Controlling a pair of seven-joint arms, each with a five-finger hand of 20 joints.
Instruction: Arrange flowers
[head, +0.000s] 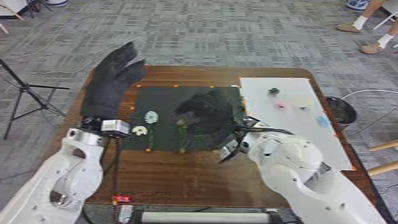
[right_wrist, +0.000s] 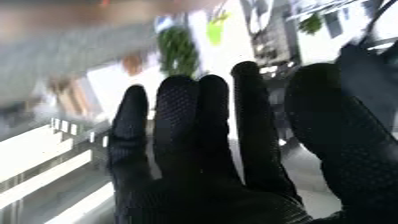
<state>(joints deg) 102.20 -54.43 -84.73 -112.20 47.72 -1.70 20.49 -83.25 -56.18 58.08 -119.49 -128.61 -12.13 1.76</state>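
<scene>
In the head view, my left hand (head: 111, 82) is open, its fingers straight, over the table's left back corner. My right hand (head: 206, 111) is over the dark mat (head: 164, 94), and in the right wrist view the same hand (right_wrist: 213, 175) has its fingers extended and apart, with no flower visible among them. A pale green flower (head: 151, 117) and a white flower (head: 139, 130) lie on the mat's left part. A green stem (head: 182, 137) lies beside my right hand; whether they touch, I cannot tell. The hand hides part of the mat.
A white board (head: 311, 137) on the table's right side holds a dark green piece (head: 274, 91), a pink flower (head: 281, 106), a whitish one (head: 303, 107) and a pale blue one (head: 322, 121). A black bin (head: 341, 111) stands beyond the right edge, a tripod (head: 34, 90) left of the table.
</scene>
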